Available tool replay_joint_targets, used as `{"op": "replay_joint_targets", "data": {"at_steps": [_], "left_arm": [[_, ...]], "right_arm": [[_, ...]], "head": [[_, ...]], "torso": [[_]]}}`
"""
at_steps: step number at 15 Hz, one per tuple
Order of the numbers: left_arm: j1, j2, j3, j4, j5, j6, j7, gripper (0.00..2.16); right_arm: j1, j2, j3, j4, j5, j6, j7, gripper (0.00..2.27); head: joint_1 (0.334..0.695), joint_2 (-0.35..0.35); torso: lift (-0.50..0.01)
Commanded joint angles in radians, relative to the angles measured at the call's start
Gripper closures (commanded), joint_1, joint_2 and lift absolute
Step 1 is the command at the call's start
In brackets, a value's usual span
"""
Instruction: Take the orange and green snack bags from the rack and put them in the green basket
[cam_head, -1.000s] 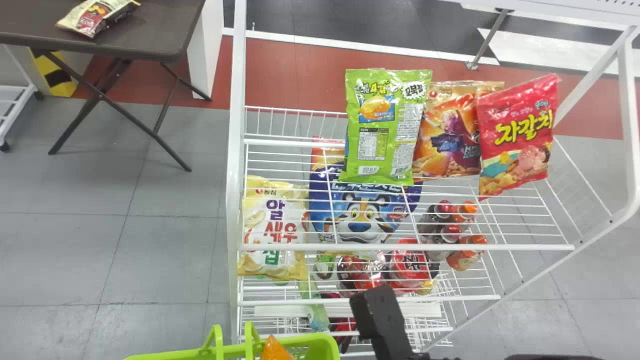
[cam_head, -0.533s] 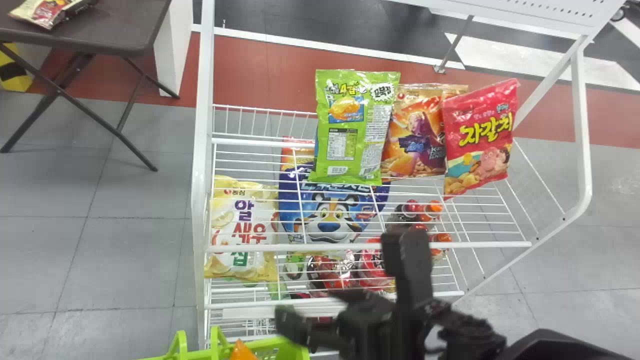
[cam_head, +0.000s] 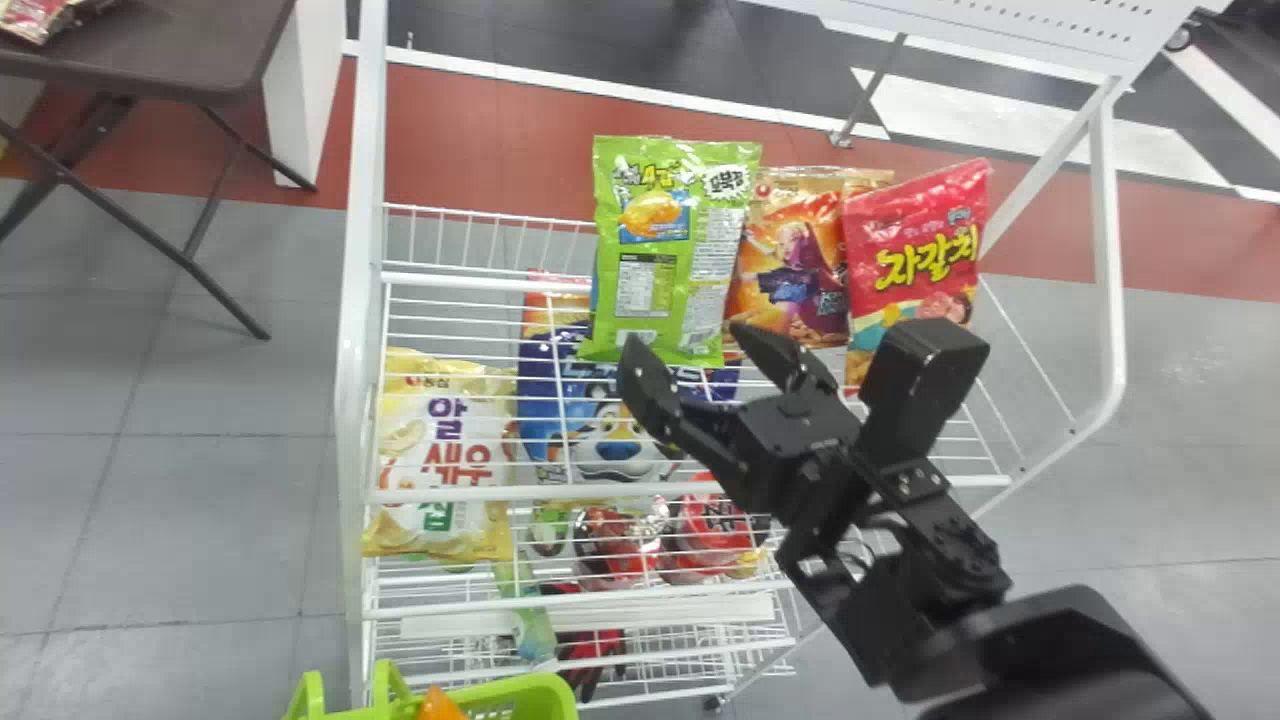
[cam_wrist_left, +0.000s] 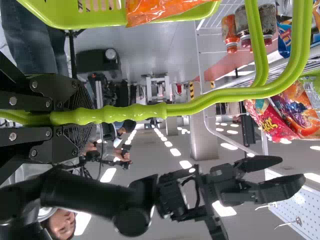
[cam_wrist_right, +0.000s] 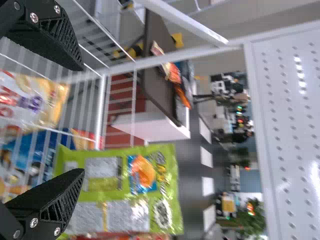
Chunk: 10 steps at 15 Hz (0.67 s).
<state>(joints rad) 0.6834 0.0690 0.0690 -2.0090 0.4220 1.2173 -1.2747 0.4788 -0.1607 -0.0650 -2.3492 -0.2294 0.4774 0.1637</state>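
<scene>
- Here's the right end effector (cam_head: 685, 338), wide open and empty, with the green snack bag (cam_head: 668, 245) near, at its twelve o'clock on the wire rack (cam_head: 355, 330).
- Long axis roughly twelve to six: glossy, crinkly film, a plump rectangle.
- Right arm's nearer; the left end effector (cam_wrist_left: 82, 117) grips the smooth plastic green basket (cam_head: 548, 688), over at seven o'clock.
- Orange packet (cam_wrist_left: 160, 9) already inside, so green looks next!
</scene>
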Motion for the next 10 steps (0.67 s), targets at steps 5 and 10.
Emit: {"op": "replay_joint_targets", "data": {"at_steps": [5, 10], "left_arm": [[0.013, 0.000, 0.000, -0.005, -0.003, 0.000, 0.000, 2.02], [0.019, 0.002, 0.003, -0.007, -0.003, -0.006, -0.021, 2.02]], "right_arm": [[-0.158, 0.001, -0.027, 0.269, 0.012, -0.137, 0.037, 0.09], [-0.252, 0.010, -0.012, 0.407, 0.015, -0.168, 0.036, 0.10]], "head": [[0.695, -0.350], [0.695, -0.350]], "torso": [[0.000], [0.000]]}}
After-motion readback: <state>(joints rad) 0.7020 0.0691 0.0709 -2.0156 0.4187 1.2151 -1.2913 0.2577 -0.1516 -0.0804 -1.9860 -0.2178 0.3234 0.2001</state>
